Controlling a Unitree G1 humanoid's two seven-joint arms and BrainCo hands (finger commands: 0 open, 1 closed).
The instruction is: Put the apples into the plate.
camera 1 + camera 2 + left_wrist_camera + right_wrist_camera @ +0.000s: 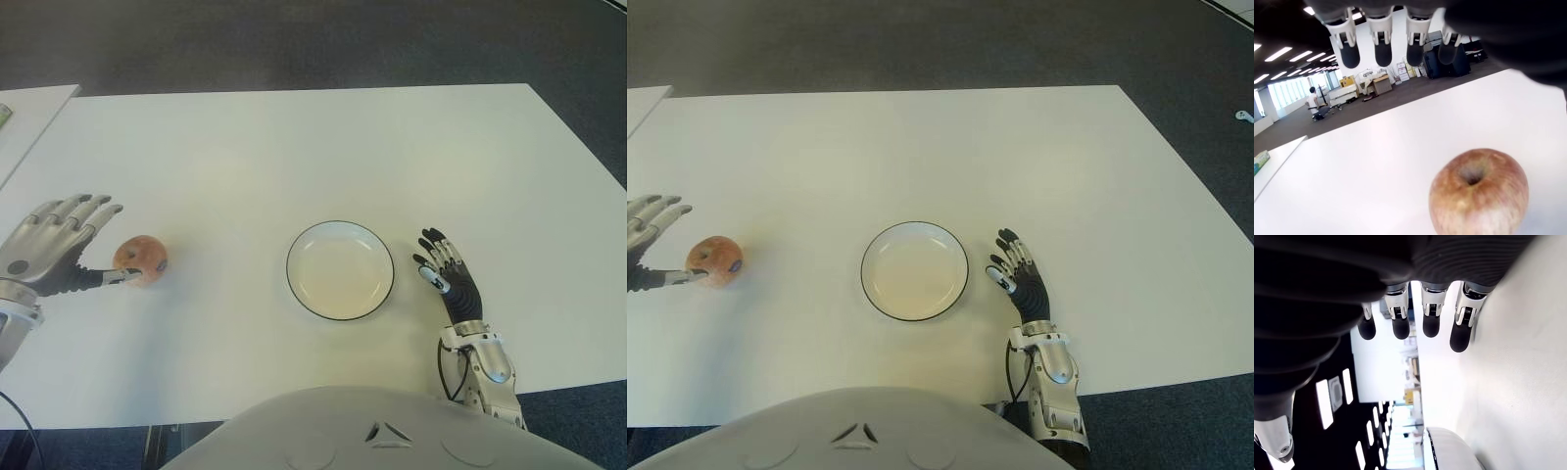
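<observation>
One apple (141, 259), russet-red with a brownish stem dimple, sits at the left of the frame on the white table (294, 157), well apart from the black-rimmed plate (340, 270) at centre; the left hand (49, 253) flanks it, fingers spread, thumb tip at its side, no grip closed. Bare tabletop lies between apple and plate; the right hand (449, 279) shows just right of the plate, fingers extended, holding nothing.

- Head stereo pair looks forward and down on the white worktop (294, 157); both eyes share the plate (340, 269) and apple (141, 259).
- Left wrist camera sits close behind its robot hand (49, 250), facing the apple.
- Right wrist camera peers past its own fingers (1400, 325), skimming the worktop.
</observation>
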